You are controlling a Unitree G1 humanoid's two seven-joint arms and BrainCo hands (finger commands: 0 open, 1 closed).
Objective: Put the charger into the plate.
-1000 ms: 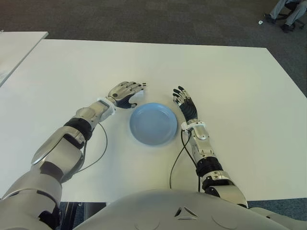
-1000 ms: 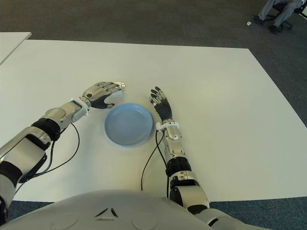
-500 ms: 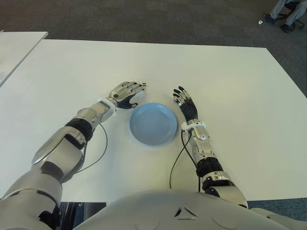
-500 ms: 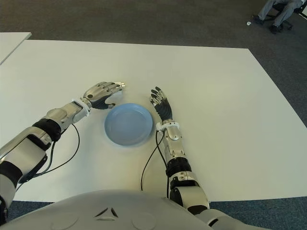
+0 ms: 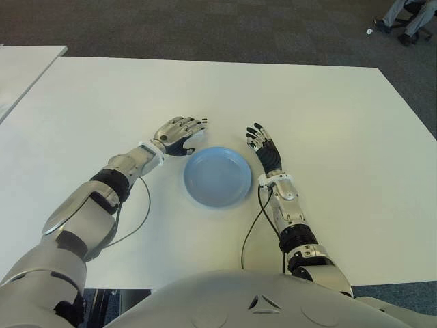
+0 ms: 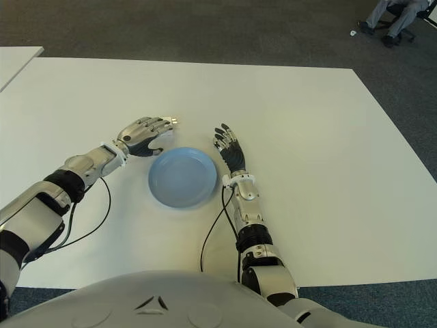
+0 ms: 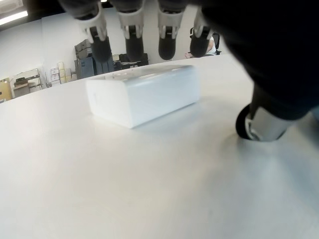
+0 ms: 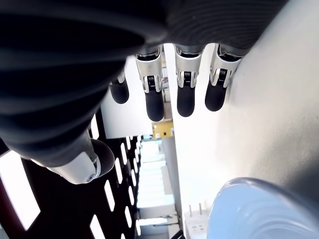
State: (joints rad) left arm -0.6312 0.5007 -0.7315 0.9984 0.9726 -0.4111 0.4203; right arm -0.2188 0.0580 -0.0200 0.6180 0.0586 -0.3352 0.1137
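Inspector A: Where is the charger?

Inspector B: The white charger lies flat on the white tabletop, under the left hand, just beyond the far-left rim of the blue plate. It is outside the plate. In the eye views the hand covers most of it.

Inspector A: State of the left hand?

Inspector B: Arched over the charger, palm down. In the left wrist view its fingertips hang above the far edge of the block with a gap showing, and the thumb tip meets the tabletop on the near side, apart from the charger. It holds nothing; the fingers are loosely spread.

Inspector A: And the right hand?

Inspector B: The right hand shows just beside the plate's right rim, fingers extended and slightly fanned, empty. Its wrist view shows the plate's edge and the charger's prongs beyond it.

Inspector A: Anything else?

Inspector B: A person's legs show at the far right on the carpet.
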